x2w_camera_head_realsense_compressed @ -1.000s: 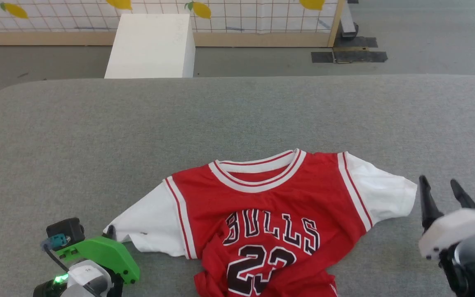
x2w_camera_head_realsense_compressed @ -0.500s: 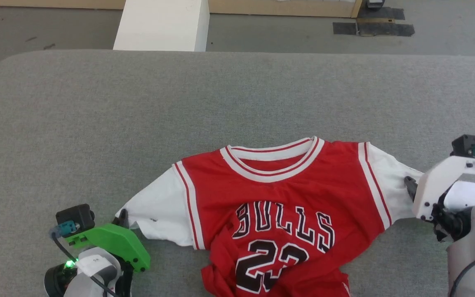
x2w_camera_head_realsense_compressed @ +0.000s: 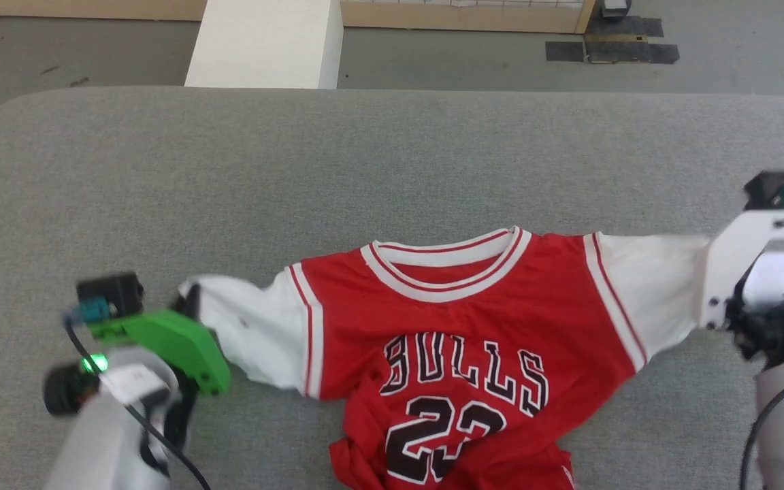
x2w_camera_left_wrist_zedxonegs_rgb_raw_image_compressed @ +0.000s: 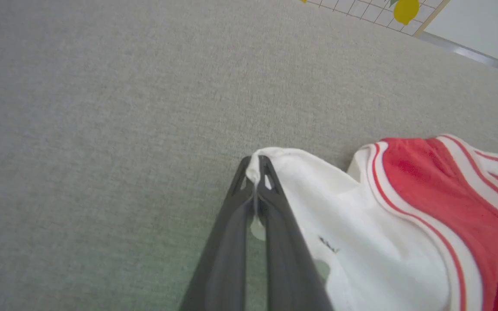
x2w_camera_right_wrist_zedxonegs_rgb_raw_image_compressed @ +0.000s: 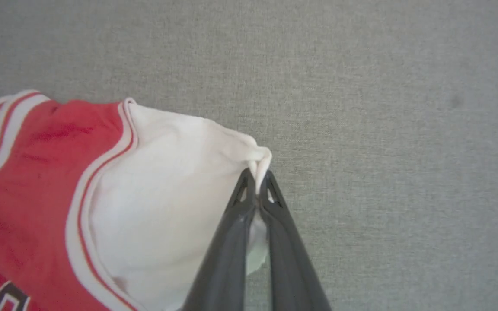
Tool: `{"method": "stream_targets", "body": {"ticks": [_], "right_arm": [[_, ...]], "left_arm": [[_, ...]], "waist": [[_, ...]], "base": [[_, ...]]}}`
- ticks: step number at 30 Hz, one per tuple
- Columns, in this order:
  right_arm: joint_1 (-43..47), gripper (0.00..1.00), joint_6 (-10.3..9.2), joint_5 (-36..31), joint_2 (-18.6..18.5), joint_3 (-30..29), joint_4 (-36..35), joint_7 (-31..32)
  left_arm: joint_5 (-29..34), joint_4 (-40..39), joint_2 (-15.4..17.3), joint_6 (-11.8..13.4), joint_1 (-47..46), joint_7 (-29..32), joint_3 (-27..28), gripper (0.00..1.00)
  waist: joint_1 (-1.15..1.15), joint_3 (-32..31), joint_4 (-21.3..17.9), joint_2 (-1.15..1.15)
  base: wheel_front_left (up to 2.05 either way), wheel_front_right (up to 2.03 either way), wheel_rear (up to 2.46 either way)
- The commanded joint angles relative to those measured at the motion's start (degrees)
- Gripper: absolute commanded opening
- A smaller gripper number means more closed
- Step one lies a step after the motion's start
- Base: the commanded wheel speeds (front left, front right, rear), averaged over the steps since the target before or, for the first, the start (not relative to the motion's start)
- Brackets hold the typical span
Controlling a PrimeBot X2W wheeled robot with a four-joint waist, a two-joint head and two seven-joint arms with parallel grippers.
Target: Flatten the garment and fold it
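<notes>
The garment (x2w_camera_head_realsense_compressed: 453, 327) is a red jersey with white sleeves and dark "BULLS 23" lettering, lying face up on the grey table, its lower part bunched at the bottom edge of the head view. My left gripper (x2w_camera_left_wrist_zedxonegs_rgb_raw_image_compressed: 255, 170) is shut on the tip of one white sleeve (x2w_camera_left_wrist_zedxonegs_rgb_raw_image_compressed: 318, 207), pulling it outward; in the head view that gripper (x2w_camera_head_realsense_compressed: 191, 296) sits at the left. My right gripper (x2w_camera_right_wrist_zedxonegs_rgb_raw_image_compressed: 257, 175) is shut on the tip of the other white sleeve (x2w_camera_right_wrist_zedxonegs_rgb_raw_image_compressed: 167, 172), which is stretched toward the right (x2w_camera_head_realsense_compressed: 657, 286).
The grey fabric-covered table (x2w_camera_head_realsense_compressed: 365, 170) spreads wide beyond the garment. A white box (x2w_camera_head_realsense_compressed: 263, 41) stands on the floor past the far edge, with a wooden baseboard and dark tape patches (x2w_camera_head_realsense_compressed: 610, 51) farther back.
My right gripper closed on the right sleeve. My left gripper lifted and pulled the left sleeve outward. The camera tilted down early on.
</notes>
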Motion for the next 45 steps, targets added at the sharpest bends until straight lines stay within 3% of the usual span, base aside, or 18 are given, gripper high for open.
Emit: {"method": "stream_targets", "body": {"ticks": [1,6,11,24,28,36,45], "right_arm": [[-1.8,0.00,-0.09,-0.1,-1.6,0.6,-1.8,-1.0],[-9.6,0.00,-0.09,0.7,-6.3,3.6,-5.9,-3.0],[-20.4,0.00,-0.09,0.6,-10.0,6.2,-6.2,-6.3],[-48.2,0.00,-0.09,-4.5,-11.5,10.8,-1.3,-21.1],[-54.1,0.00,-0.09,-6.1,-10.6,10.6,1.2,-27.4],[-50.8,0.00,-0.09,-5.3,-9.2,11.6,7.5,-32.4],[-28.5,0.00,-0.09,4.3,-9.8,11.1,8.7,-36.4]], "left_arm": [[0.7,-1.6,1.6,-0.6,-3.0,0.7,0.1,0.00],[3.3,-6.0,7.4,-2.7,-12.5,3.3,-0.2,0.00],[6.5,-7.9,11.1,-2.7,-24.1,4.4,0.1,0.00],[7.9,-1.9,12.3,2.0,-52.5,-6.9,6.6,0.00],[7.4,0.9,11.9,2.0,-57.2,-12.1,7.5,0.00],[5.9,7.9,9.9,-1.0,-51.4,-14.7,5.3,0.00],[1.1,12.2,7.0,-4.6,-29.6,-14.4,4.6,0.00]], "waist": [[0.00,0.1,-0.2,0.00],[0.00,2.1,-0.8,0.00],[0.00,6.2,-1.7,0.00],[0.00,15.5,-3.7,0.00],[0.00,15.9,-3.8,0.00],[0.00,13.8,-2.9,0.00],[0.00,8.1,-2.3,0.00]], "base": [[0.00,0.00,0.00],[0.00,0.00,0.00],[0.00,0.00,0.00],[0.00,0.00,0.00],[0.00,0.00,0.00],[0.00,0.00,0.00],[0.00,0.00,0.00]]}}
